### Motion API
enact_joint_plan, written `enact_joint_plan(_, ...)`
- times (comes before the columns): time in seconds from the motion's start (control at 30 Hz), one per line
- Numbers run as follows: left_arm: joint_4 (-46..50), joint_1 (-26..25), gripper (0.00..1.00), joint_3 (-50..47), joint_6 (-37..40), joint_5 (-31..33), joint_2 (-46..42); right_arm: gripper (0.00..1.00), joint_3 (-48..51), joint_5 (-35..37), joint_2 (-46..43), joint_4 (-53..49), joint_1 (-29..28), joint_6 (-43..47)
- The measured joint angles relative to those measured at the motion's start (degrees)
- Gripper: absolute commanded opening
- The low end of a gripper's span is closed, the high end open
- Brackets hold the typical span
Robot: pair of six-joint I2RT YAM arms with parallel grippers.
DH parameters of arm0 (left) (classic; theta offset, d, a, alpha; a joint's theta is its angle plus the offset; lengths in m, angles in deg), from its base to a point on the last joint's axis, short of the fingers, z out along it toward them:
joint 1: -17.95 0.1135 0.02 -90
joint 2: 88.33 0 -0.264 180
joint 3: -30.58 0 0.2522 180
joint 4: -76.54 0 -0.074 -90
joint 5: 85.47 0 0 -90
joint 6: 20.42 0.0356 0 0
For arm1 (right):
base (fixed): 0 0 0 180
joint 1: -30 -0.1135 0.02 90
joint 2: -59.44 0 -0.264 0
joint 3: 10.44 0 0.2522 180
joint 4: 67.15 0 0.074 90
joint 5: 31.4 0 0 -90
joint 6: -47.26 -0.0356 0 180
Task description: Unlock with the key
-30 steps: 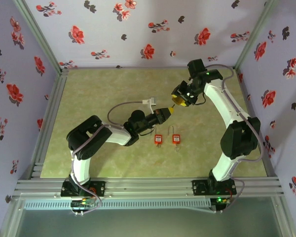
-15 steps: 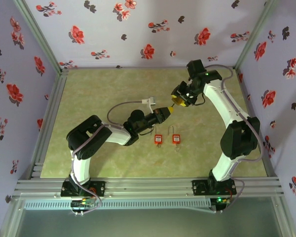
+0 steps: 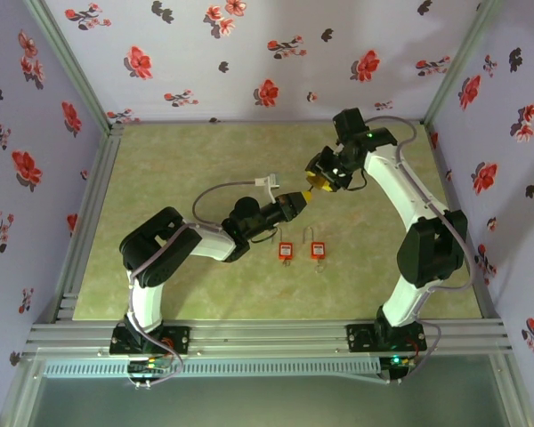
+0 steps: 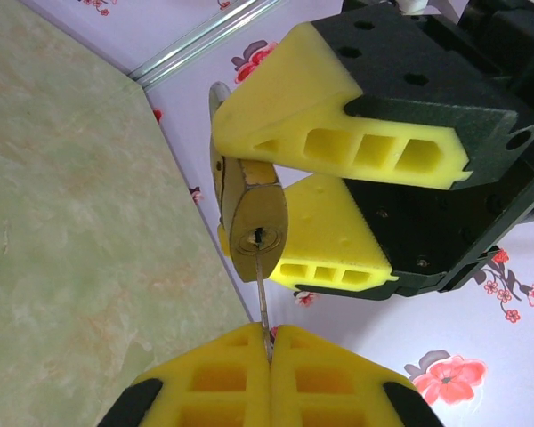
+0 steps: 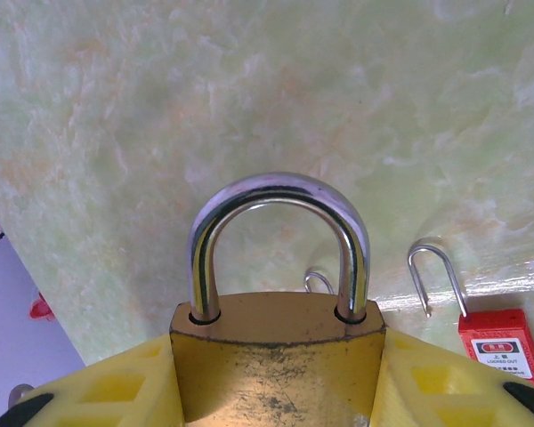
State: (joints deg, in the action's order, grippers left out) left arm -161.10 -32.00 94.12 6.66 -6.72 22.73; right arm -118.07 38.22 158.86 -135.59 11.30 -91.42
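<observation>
My right gripper [image 5: 271, 354] is shut on a brass padlock [image 5: 271, 365], its yellow fingers [image 5: 116, 391] pressing both sides of the body. The steel shackle [image 5: 276, 191] sits down in the body. My left gripper [image 4: 270, 342] is shut on a thin silver key [image 4: 262, 298], and the key's tip reaches the keyhole [image 4: 258, 238] in the bottom of the padlock [image 4: 249, 200]. From above, the left gripper [image 3: 303, 200] and the right gripper [image 3: 320, 181] meet tip to tip over the middle of the table.
Two small red padlocks [image 3: 286, 250] [image 3: 318, 250] lie on the green table [image 3: 178, 169] just in front of the grippers. One red padlock [image 5: 500, 342] with an open wire shackle appears below the right wrist. Flowered walls [image 3: 249, 53] and metal rails enclose the table.
The right gripper with the brass padlock has edged slightly towards the left gripper and the key. The left arm has hardly moved.
</observation>
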Motion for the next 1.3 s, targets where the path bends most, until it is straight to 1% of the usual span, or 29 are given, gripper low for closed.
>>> enact_joint_plan(0.33, -0.20, 0.28, 0.00, 0.00, -0.26, -0.39, 0.00, 0.20, 0.42, 0.00, 0.00, 0.83, -0.17, 0.00)
enact_joint_plan(1.0, -1.05, 1.42, 0.00, -1.84, -3.91, 0.07, 0.00, 0.19, 3.21, 0.02, -1.07, 4.44, -0.92, -0.48)
enact_joint_plan(1.3, 0.04, 1.88, 0.00, 0.76, -4.76, -1.40, 0.35, 0.19, 3.61, 0.52, -1.53, 5.79, -1.22, -1.05)
